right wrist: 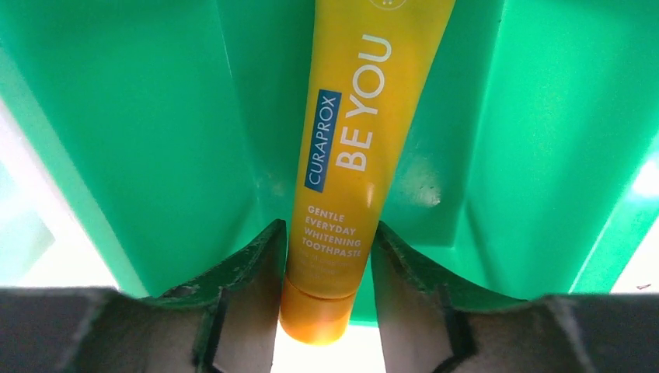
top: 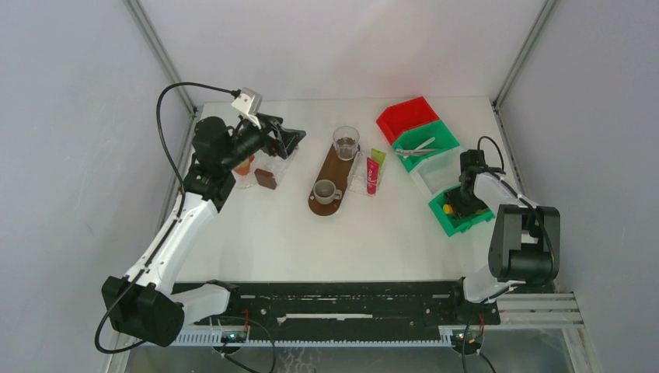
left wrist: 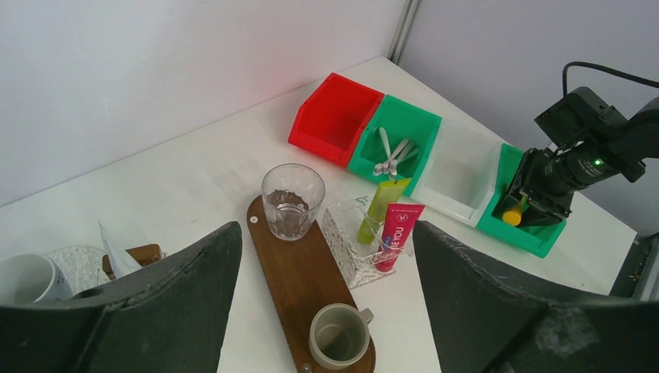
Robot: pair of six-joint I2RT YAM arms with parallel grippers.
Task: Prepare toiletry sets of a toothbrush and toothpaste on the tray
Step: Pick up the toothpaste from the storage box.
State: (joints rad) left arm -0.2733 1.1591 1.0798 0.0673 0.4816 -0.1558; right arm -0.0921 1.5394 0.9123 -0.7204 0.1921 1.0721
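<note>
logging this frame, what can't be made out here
Top view: yellow toothpaste tube in the nearest green plastic bin, mostly hidden under the right arm.
Right wrist view: that tube's far end, cut off by the top edge.
Left wrist view: white ceramic mug, cut by the left edge and the left jaw.
Top view: white toothbrushes, too small to count.

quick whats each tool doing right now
Left tool: open, holding nothing.
Right tool: closing on the yellow plastic toothpaste tube in the green plastic bin.
</note>
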